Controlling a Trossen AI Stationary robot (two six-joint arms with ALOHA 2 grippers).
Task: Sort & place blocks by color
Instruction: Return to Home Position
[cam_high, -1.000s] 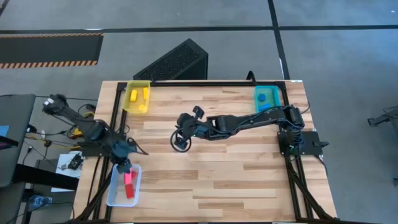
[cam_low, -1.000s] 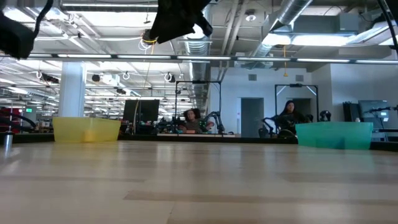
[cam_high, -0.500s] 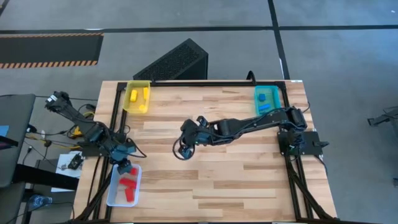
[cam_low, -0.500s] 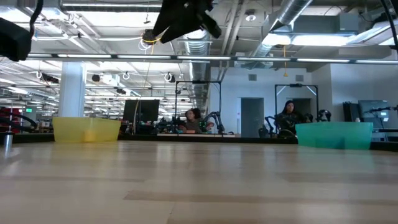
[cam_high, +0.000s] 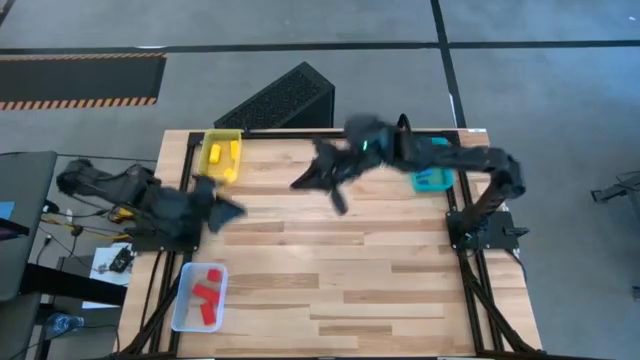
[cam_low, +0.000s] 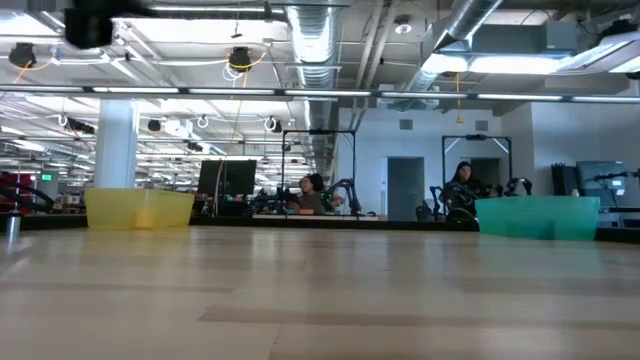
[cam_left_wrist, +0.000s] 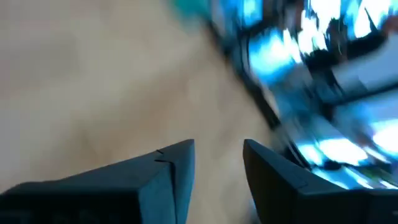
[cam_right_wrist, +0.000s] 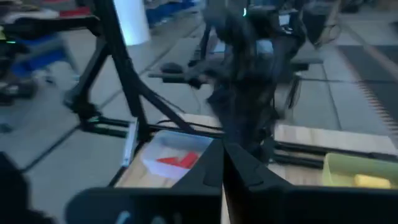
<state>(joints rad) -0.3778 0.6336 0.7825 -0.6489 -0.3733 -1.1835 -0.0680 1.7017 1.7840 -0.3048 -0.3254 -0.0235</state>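
Observation:
Red blocks (cam_high: 207, 295) lie in the clear tray (cam_high: 186, 310) at the table's near left corner, and they show again in the right wrist view (cam_right_wrist: 176, 160). Yellow blocks (cam_high: 229, 160) lie in the yellow tray (cam_high: 207, 170) at the far left. The teal tray (cam_high: 433, 182) at the far right is partly hidden by my right arm. My left gripper (cam_high: 226, 209) hangs open and empty (cam_left_wrist: 218, 167) over the left side of the table, between the yellow and clear trays. My right gripper (cam_high: 322, 180) is shut and empty (cam_right_wrist: 222, 167), raised over the far middle.
A black slatted box (cam_high: 283, 98) stands beyond the far edge. The table's black frame rails (cam_high: 181, 180) run along its left and right sides. In the low view the yellow tray (cam_low: 139, 208) and the teal tray (cam_low: 538, 216) stand on the far part of the bare wooden top (cam_high: 350, 270).
My left gripper has risen from above the clear tray and swung toward the far edge. My right arm has lifted from the middle of the table and swung toward the far edge and right, out of the low view. The red blocks stay in the clear tray.

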